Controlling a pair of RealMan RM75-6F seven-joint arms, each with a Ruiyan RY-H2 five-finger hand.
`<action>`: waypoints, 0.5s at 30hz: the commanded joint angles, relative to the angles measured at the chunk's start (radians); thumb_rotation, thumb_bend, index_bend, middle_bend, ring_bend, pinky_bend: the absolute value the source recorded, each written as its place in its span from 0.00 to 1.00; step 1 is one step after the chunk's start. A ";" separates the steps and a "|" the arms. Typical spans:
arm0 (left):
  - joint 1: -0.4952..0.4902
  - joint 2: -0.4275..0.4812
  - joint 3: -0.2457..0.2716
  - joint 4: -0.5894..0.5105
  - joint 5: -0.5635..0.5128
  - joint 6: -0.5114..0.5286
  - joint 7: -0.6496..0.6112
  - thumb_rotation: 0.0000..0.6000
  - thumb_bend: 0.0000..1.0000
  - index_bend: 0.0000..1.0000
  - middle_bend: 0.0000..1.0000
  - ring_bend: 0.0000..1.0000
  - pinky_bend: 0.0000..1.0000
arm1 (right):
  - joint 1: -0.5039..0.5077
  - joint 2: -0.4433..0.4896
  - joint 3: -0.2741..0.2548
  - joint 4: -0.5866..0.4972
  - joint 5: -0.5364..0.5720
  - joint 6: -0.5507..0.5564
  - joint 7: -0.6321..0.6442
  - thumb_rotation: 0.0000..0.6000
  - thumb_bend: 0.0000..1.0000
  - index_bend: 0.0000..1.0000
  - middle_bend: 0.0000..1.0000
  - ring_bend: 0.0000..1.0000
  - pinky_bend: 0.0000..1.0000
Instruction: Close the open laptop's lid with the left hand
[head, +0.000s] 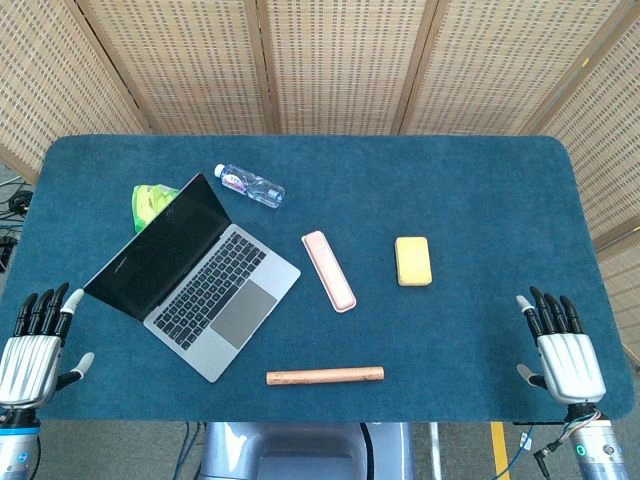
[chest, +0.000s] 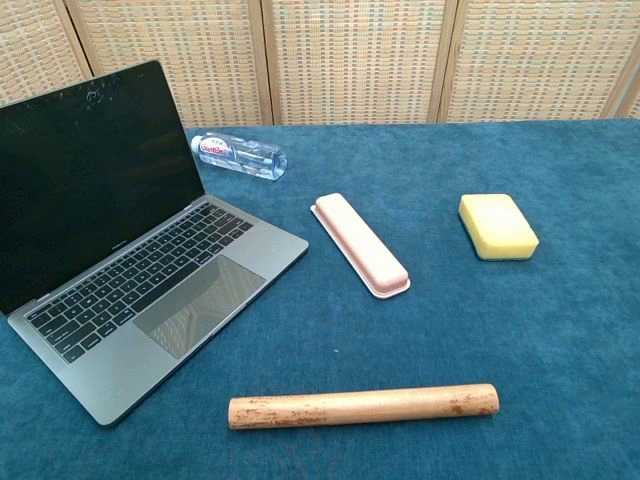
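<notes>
The open laptop (head: 195, 275) sits on the left part of the blue worktop (head: 480, 180), its dark screen raised and facing right. The left hand (head: 35, 350) hovers at the near left edge, fingers spread, grasping nothing; the right hand (head: 562, 345) hovers likewise at the near right edge.

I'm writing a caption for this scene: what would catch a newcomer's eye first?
The open laptop on the left of the blue table, its dark screen raised, stands out most. To its right lie a pink case and a yellow sponge, with a wooden stick near the front edge. The left hand and right hand hover open at the front corners.
</notes>
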 joint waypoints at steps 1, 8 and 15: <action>0.000 0.000 0.000 0.001 0.000 -0.001 -0.001 1.00 0.26 0.00 0.00 0.00 0.00 | 0.000 0.000 0.000 0.000 0.000 0.000 0.000 1.00 0.10 0.00 0.00 0.00 0.00; 0.001 0.000 0.000 0.001 0.000 -0.002 -0.002 1.00 0.26 0.00 0.00 0.00 0.00 | 0.000 0.001 -0.002 0.000 -0.003 -0.001 0.001 1.00 0.10 0.00 0.00 0.00 0.00; 0.001 0.001 -0.001 0.000 0.006 0.002 -0.008 1.00 0.26 0.00 0.00 0.00 0.00 | -0.003 0.002 -0.002 -0.001 -0.006 0.005 0.004 1.00 0.10 0.00 0.00 0.00 0.00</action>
